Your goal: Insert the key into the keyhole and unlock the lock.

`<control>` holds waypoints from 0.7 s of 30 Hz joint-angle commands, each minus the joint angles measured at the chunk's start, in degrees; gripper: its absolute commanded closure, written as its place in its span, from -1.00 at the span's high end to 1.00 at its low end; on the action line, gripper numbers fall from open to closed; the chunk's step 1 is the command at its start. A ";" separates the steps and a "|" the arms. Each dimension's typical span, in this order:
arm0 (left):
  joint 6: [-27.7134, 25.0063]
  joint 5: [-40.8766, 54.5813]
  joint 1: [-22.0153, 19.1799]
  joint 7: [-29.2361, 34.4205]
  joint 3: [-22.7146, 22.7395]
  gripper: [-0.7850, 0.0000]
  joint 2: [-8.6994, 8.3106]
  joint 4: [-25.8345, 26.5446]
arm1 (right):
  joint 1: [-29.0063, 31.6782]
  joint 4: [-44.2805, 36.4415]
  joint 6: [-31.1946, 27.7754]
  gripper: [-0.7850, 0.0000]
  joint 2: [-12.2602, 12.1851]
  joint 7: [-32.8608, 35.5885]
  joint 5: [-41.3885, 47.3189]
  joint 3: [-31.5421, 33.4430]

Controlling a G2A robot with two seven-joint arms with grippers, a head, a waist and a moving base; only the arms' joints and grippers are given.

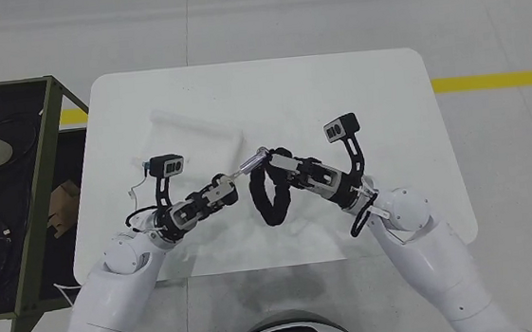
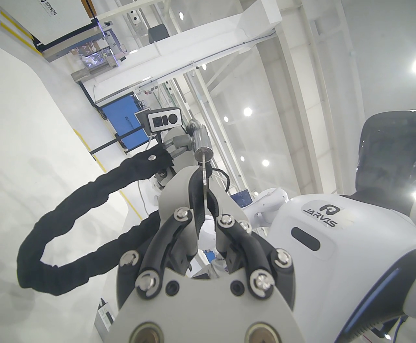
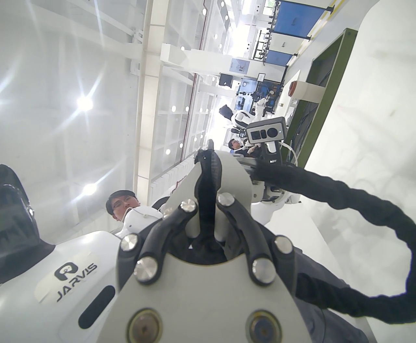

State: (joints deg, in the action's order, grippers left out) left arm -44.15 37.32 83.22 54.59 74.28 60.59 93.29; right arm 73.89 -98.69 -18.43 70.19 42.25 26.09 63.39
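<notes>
A chain lock in a black fabric sleeve (image 1: 269, 202) hangs as a loop above the white table (image 1: 355, 92) between my two arms. Its silver lock cylinder (image 2: 199, 138) points at my left gripper (image 2: 203, 173), which is shut on a thin flat key (image 2: 204, 182). The key's tip meets the cylinder's round end face (image 2: 203, 151); how deep it sits I cannot tell. My right gripper (image 3: 208, 157) is shut on the sleeved end of the lock beside the cylinder, and the loop (image 3: 357, 201) trails from there. In the top view the left gripper (image 1: 233, 189) and the right gripper (image 1: 281, 162) face each other across the cylinder (image 1: 251, 163).
A green-framed cart (image 1: 50, 175) with cables stands against the table's left edge. A faint clear plastic sheet (image 1: 192, 134) lies on the table beyond the left gripper. The far and right parts of the table are bare.
</notes>
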 commanded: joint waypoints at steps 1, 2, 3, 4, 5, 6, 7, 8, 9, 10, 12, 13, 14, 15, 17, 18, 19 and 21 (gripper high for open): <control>-0.11 0.28 0.10 0.72 0.20 -1.00 -0.05 -0.16 | -0.15 0.12 0.10 -1.00 0.03 -0.02 -0.42 -0.17; -0.01 0.35 0.17 1.14 0.29 -1.00 -0.08 -0.28 | -0.33 0.18 0.22 -1.00 0.02 0.14 -0.85 -0.22; 0.14 0.38 0.19 1.58 0.36 -1.00 -0.12 -0.33 | -0.45 0.17 0.21 -1.00 0.03 0.05 -1.36 -0.25; 0.17 0.43 0.20 1.84 0.48 -1.00 -0.14 -0.41 | -0.46 0.12 0.23 -1.00 0.04 -0.07 -1.60 -0.35; 0.22 0.43 0.21 2.10 0.55 -1.00 -0.16 -0.47 | -0.49 0.05 0.19 -1.00 0.06 -0.16 -1.74 -0.42; 0.26 0.49 0.23 2.29 0.62 -1.00 -0.17 -0.51 | -0.58 0.03 0.17 -1.00 0.07 -0.16 -2.07 -0.46; 0.28 0.55 0.25 2.47 0.69 -1.00 -0.18 -0.56 | -0.65 0.01 0.20 -1.00 0.07 -0.22 -2.46 -0.50; 0.32 0.54 0.26 2.54 0.76 -1.00 -0.19 -0.67 | -0.74 -0.07 0.13 -1.00 0.07 -0.30 -3.15 -0.55; 0.46 0.49 0.24 2.51 0.83 -1.00 -0.19 -0.81 | -0.76 -0.19 0.02 -1.00 0.07 -0.41 -3.79 -0.61; 0.53 0.45 0.19 2.50 0.87 -1.00 -0.18 -0.89 | -0.75 -0.29 -0.09 -1.00 0.06 -0.58 -4.38 -0.62; 0.79 0.20 0.17 2.51 0.92 -1.00 -0.18 -1.05 | -0.74 -0.52 -0.36 -1.00 0.04 -0.78 -5.60 -0.64; 0.94 0.03 0.11 2.48 0.91 -1.00 -0.17 -1.12 | -0.75 -0.70 -0.71 -1.00 0.00 -1.01 -6.98 -0.54; 1.04 -0.06 0.05 2.38 0.89 -1.00 -0.15 -1.22 | -0.63 -0.96 -1.06 -1.00 -0.04 -1.35 -8.22 -0.49; 1.18 -0.19 -0.01 2.38 0.85 -1.00 -0.13 -1.36 | -0.50 -1.23 -1.29 -1.00 -0.08 -1.64 -9.42 -0.44; 1.47 -0.67 -0.19 2.31 0.79 -1.00 -0.11 -1.76 | -0.34 -1.87 -1.48 -1.00 -0.18 -2.16 -12.35 -0.32; 1.50 -0.79 -0.29 2.25 0.76 -1.00 -0.09 -1.92 | -0.20 -2.28 -1.57 -1.00 -0.23 -2.56 -13.83 -0.27; 1.48 -0.82 -0.35 2.22 0.74 -1.00 -0.07 -2.11 | 0.03 -2.63 -1.47 -1.00 -0.26 -2.90 -14.59 -0.29; 1.46 -0.85 -0.44 2.44 0.78 -1.00 -0.08 -2.38 | 0.41 -3.21 -1.19 -1.00 -0.30 -3.10 -14.97 -0.37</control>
State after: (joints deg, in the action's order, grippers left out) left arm -42.66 36.46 82.81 56.91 75.03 60.52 91.01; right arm 74.16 -101.70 -19.76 69.91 39.18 11.10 63.06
